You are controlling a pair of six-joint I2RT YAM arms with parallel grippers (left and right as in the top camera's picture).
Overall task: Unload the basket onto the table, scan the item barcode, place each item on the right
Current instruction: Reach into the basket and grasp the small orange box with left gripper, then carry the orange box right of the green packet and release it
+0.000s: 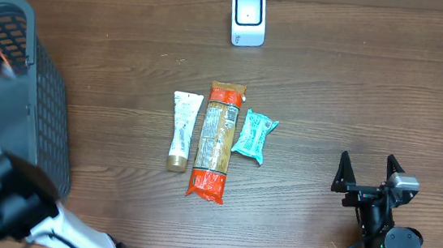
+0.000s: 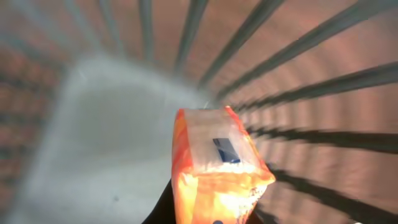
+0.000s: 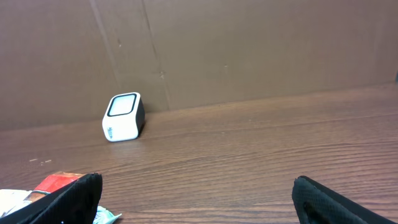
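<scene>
Two arms at a wooden table, read from left to right. Far left: grey plastic basket, with the left arm reaching down into it. Left gripper inside the basket, clamped tight on an orange pouch. Pouch above the grey basket floor, with a clear window and a dark blue mark facing the wrist camera and blurred bars of the basket wall behind.

Centre of table, side by side: white tube, cap toward the near edge. Long brown packet with red-orange ends, just beside the tube. Teal wrapper, tilted, close against the packet's right edge; contact not certain.

Well behind these, near the far edge: white scanner, upright, its pale face with a dark rim visible from the right wrist view. Far right: right gripper, low near the front edge, jaws spread wide with nothing between them, pointed toward the far side of the table.
</scene>
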